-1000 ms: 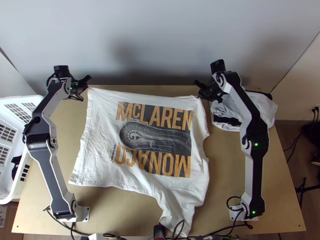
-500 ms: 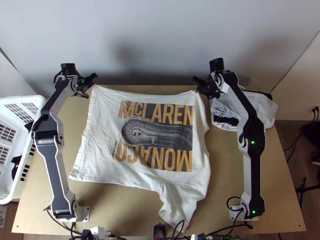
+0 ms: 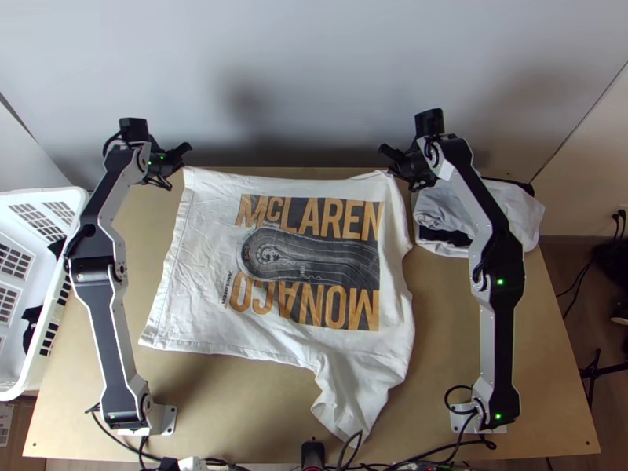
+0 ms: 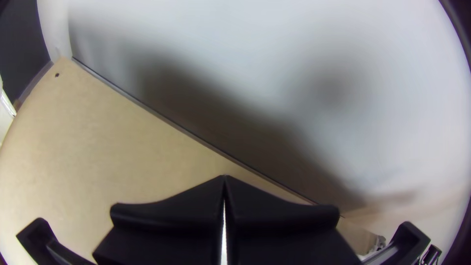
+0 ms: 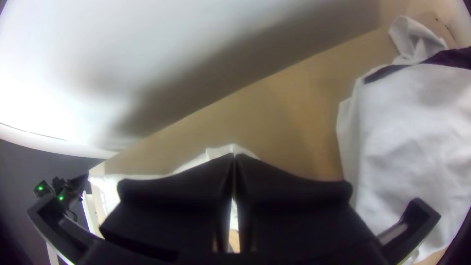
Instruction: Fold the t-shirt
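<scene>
White short-sleeved t-shirt with dark-and-orange print [image 3: 290, 271], spread on the light wooden worktop [image 3: 228, 408]; left black claw [image 4: 224, 177] and right black claw [image 5: 234, 156] clamp its far corners. Likely step: first fold, requiring a level nearward carry.

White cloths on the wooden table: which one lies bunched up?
The white-and-black cloth heap, partly hidden by the silver-and-black right arm; the white t-shirt with orange-and-black print lies mostly spread.

A big pale wall [image 3: 314, 71] is behind the light brown worktop [image 3: 439, 353]. Soft grey shadows [image 3: 251, 102] sit on it. Brown floor [image 3: 589, 263] shows at the right.
</scene>
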